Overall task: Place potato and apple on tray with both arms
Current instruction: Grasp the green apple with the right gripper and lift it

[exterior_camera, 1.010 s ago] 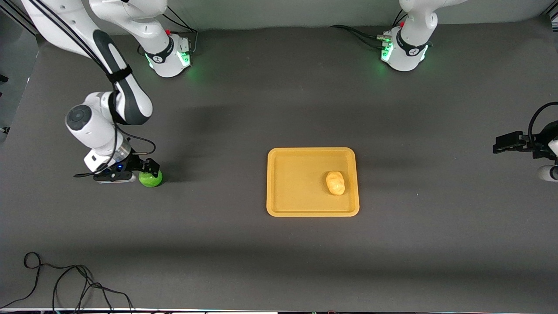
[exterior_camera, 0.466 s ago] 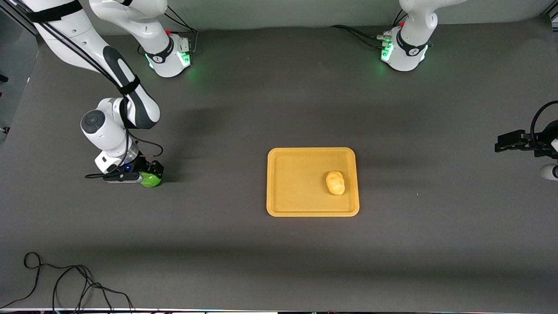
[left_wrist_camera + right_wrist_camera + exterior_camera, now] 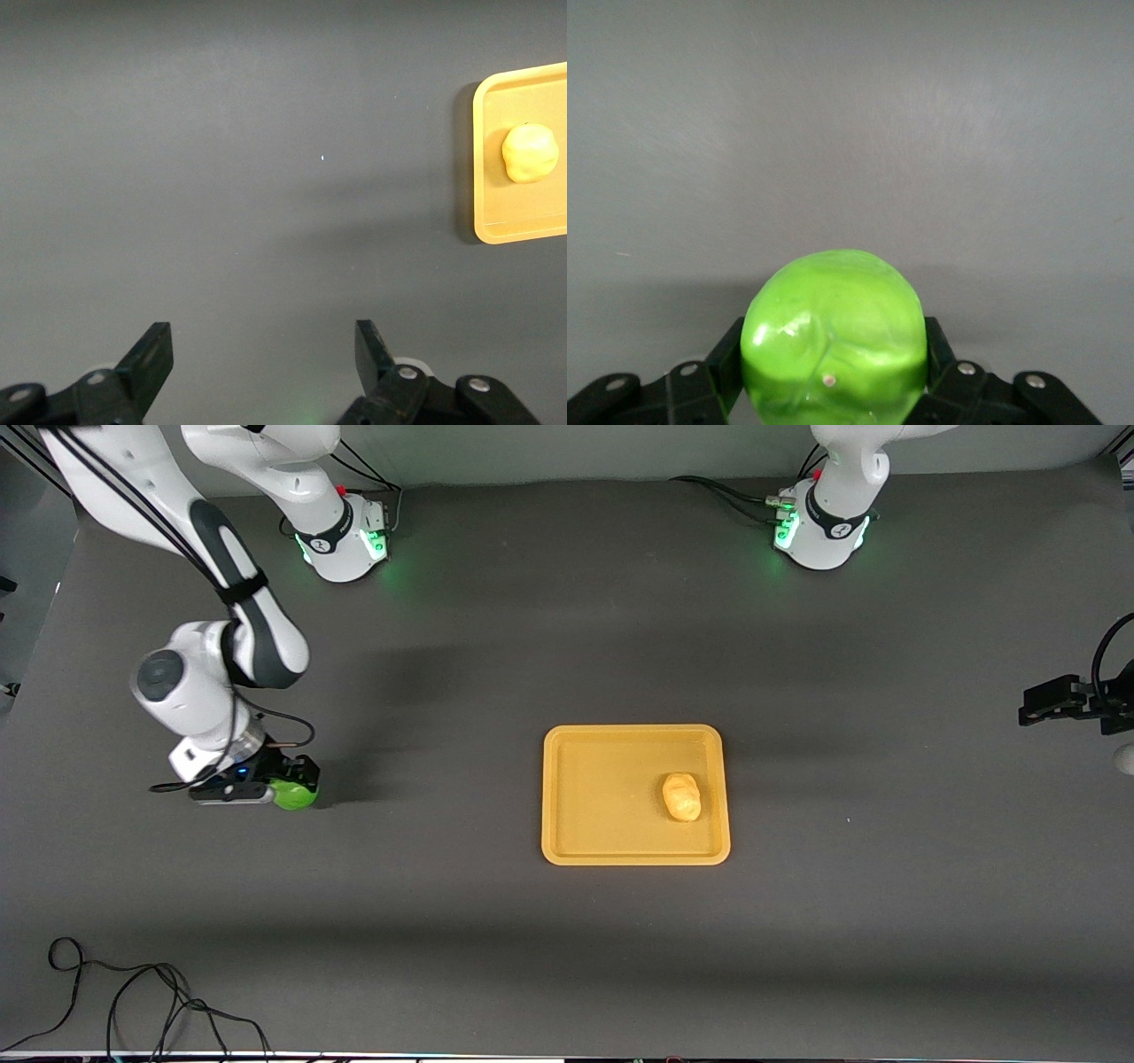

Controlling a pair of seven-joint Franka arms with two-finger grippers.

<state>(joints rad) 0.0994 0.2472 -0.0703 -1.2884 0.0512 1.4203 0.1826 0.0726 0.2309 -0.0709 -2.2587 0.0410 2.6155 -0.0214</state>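
The green apple point(image 3: 295, 794) is between the fingers of my right gripper point(image 3: 285, 781), low over the dark table toward the right arm's end. In the right wrist view the apple point(image 3: 833, 323) fills the gap and both fingers press its sides, so the right gripper point(image 3: 833, 359) is shut on it. The potato point(image 3: 681, 796) lies on the mustard-yellow tray point(image 3: 602, 797) at mid-table, in the part toward the left arm's end. My left gripper point(image 3: 1054, 700) is open and empty, at the table's edge at the left arm's end. The left wrist view shows this gripper point(image 3: 263, 341), the tray point(image 3: 490, 190) and the potato point(image 3: 530, 152).
A loose black cable point(image 3: 133, 1001) lies at the table's near corner at the right arm's end. The two arm bases point(image 3: 341, 536) point(image 3: 819, 527) with green lights stand along the table's farthest edge.
My right gripper has closed round the apple and shifted with it a little toward the right arm's end. My left gripper has drifted farther toward the table's edge.
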